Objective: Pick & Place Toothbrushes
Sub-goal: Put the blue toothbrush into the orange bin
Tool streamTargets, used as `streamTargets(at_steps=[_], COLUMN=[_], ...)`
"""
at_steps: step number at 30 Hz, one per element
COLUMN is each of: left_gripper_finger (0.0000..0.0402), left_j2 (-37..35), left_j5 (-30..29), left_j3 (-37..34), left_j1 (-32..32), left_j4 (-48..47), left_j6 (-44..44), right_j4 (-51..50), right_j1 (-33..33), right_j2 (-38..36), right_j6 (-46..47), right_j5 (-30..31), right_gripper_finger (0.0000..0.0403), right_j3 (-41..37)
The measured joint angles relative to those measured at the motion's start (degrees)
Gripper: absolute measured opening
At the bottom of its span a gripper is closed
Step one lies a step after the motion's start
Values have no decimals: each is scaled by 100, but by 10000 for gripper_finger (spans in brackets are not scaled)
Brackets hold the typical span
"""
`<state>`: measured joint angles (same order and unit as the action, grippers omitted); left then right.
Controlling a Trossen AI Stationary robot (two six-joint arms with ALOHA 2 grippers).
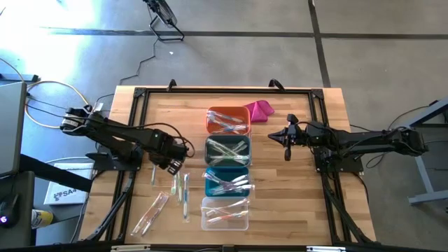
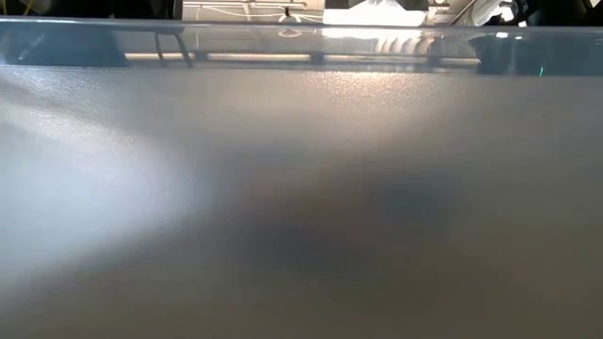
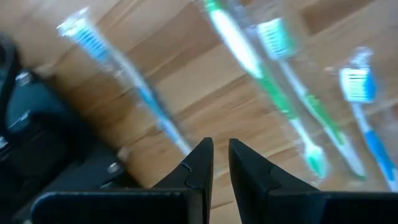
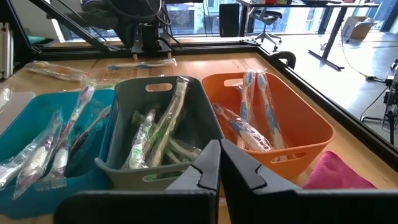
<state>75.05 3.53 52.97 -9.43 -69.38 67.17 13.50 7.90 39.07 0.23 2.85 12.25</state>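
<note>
Several wrapped toothbrushes lie loose on the wooden table's near left part, for instance one and another. My left gripper hangs over them pointing down, its fingers a narrow gap apart with nothing between. In its wrist view a blue toothbrush and a green one lie flat on the wood below. More toothbrushes fill the orange, grey, teal and clear bins. My right gripper waits shut to the right of the orange and grey bins, empty.
The four bins stand in a column down the table's middle. A magenta cloth lies at the far side beside the orange bin. A black frame edges the table. The low view is blocked by a blurred grey surface close to the camera.
</note>
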Motion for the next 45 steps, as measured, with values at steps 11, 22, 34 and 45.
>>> streamTargets(at_steps=[11,22,34,45], left_gripper_finger=[48,153,197,197], left_j2=[2,4,7,7], left_j5=[-48,162,105,-126], left_j3=[-237,-891,-1241,-1573], left_j1=[0,0,2,3], left_j4=[-153,-59,510,930], left_j6=[-86,420,658,966], right_j4=[-1,0,-2,-2], right_j1=[0,0,-2,-2], right_j2=[1,2,2,2], right_j6=[1,2,2,2], right_j5=[0,0,-2,-2], right_gripper_finger=[4,4,4,4], right_j3=[0,0,0,0])
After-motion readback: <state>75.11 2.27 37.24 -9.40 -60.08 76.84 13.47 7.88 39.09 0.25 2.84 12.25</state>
